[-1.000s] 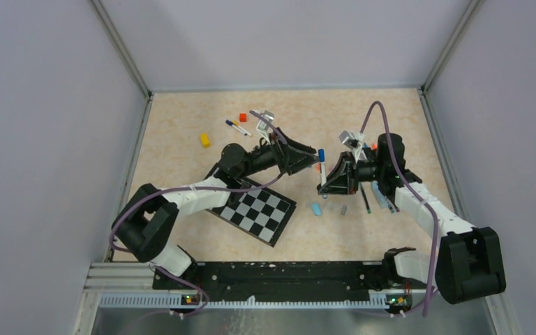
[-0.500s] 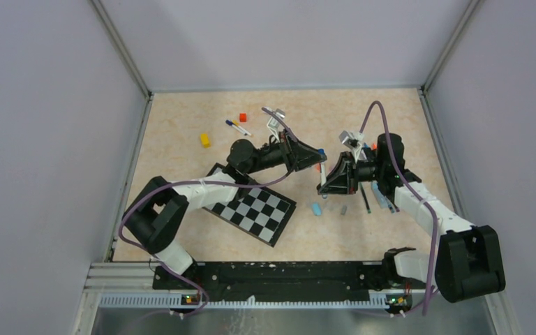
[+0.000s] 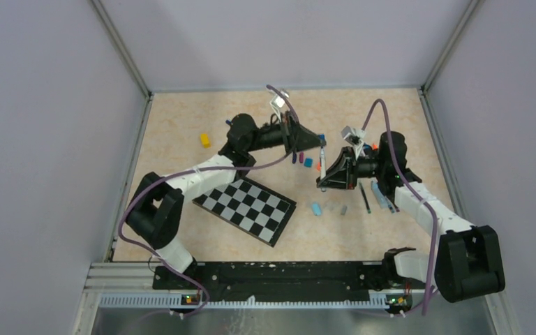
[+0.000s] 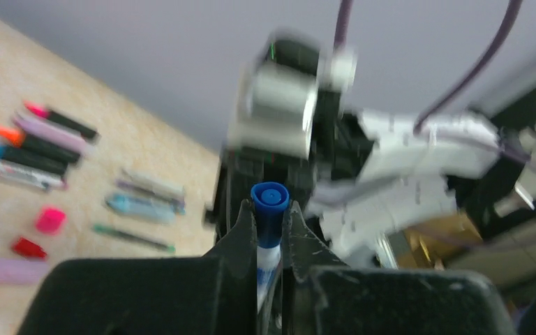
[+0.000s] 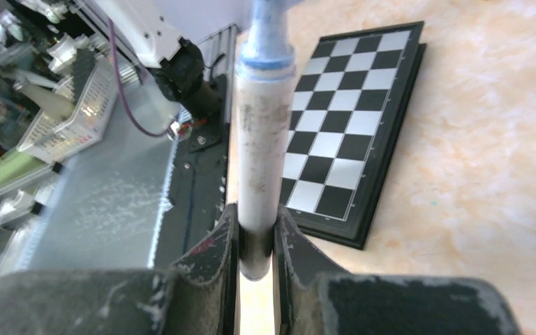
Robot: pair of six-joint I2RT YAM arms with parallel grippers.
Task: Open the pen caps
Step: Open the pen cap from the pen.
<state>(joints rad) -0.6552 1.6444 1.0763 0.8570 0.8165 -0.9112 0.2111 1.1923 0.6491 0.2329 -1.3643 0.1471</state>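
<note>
L gripper (image 4: 269, 234): fingers pinched on 1 blue pen cap (image 4: 269, 207); cap coming off end of 1 white pen (image 5: 260, 146). R gripper (image 5: 257, 244): clamped on barrel's opposite end. Pen near upright, held betw. both arms above table. Top view: 3 loose caps (image 3: 308, 162) just left of pen, 3 others nearer the 1 checkerboard (image 3: 248, 209). 1 yellow block (image 3: 204, 140) well apart, left. L wrist view: pink cap (image 4: 50, 219), red cap (image 4: 28, 247), lilac cap (image 4: 14, 270) beside markers (image 4: 42, 136); marker count unclear, blurred.
</note>
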